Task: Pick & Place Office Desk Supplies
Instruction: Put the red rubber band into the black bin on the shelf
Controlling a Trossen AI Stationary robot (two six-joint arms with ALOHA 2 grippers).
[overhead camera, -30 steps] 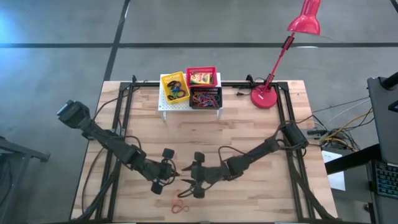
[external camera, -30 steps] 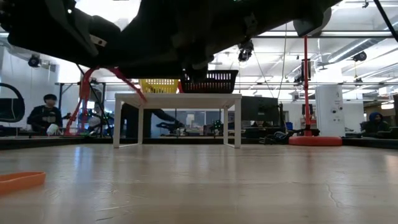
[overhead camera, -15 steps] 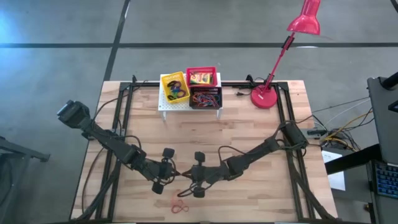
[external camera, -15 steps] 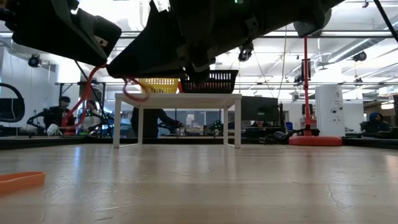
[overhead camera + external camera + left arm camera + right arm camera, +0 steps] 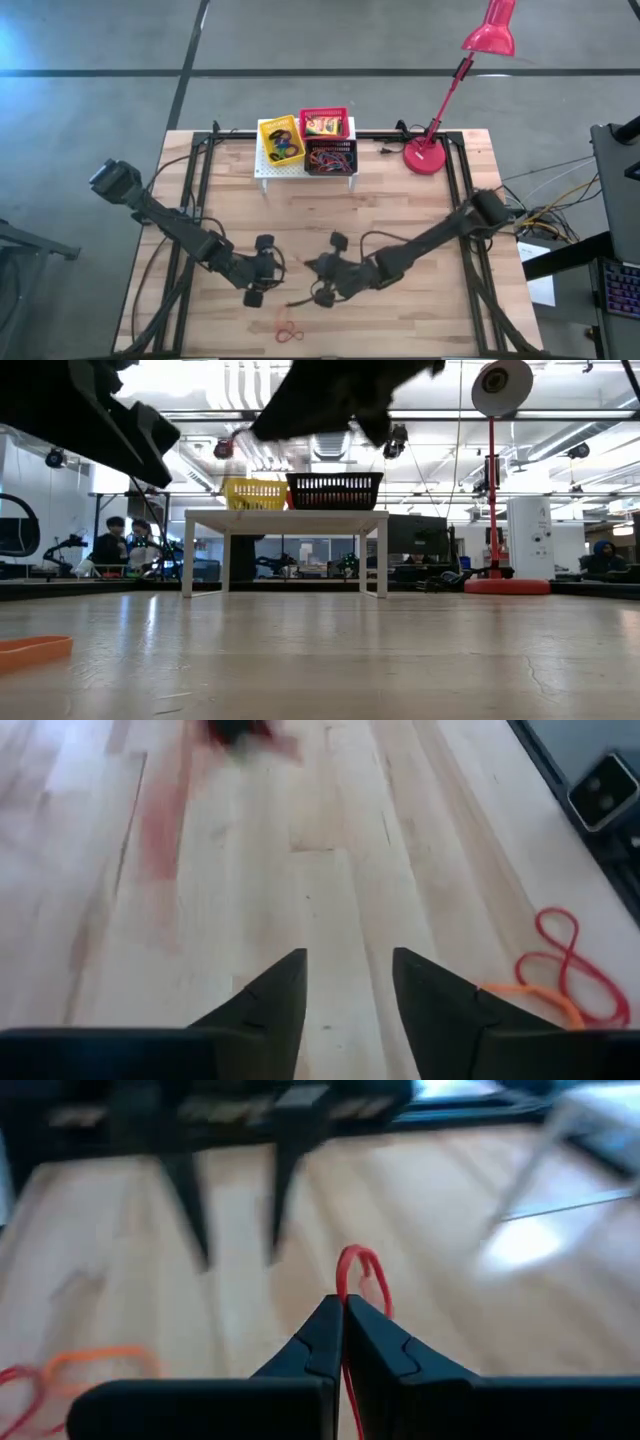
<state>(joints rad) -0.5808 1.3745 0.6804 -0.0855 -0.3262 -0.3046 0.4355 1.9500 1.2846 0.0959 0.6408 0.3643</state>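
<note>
In the right wrist view my right gripper point(image 5: 343, 1308) is shut on a thin red elastic loop point(image 5: 361, 1272). From above, the same gripper point(image 5: 310, 278) is over the table's near middle and points toward the left arm. My left gripper point(image 5: 345, 988) is open, with bare wood between its fingers. In the high view the left gripper point(image 5: 279, 270) stands just left of the right one. A second red loop point(image 5: 566, 970) and an orange loop point(image 5: 530, 996) lie flat on the table near the front edge, as the high view point(image 5: 288, 331) also shows. My right gripper pinches the red loop between its two fingertips. A small bight of the loop point(image 5: 348, 1270) stands out past the tips and a strand point(image 5: 348, 1380) runs back between the fingers. The fingers point toward the table's left. The loop is clear of the table.
At the far middle a white stand point(image 5: 268, 170) carries a yellow basket point(image 5: 281, 141), a red basket point(image 5: 323, 123) and a black basket point(image 5: 330, 156). A red desk lamp point(image 5: 428, 156) stands at the far right. People sit in the room behind point(image 5: 110, 545).
The red loop has passed from my left gripper to my right. The right gripper shut on it while the left still held it, then the left opened and let go. The right gripper has since risen a little with the loop.
</note>
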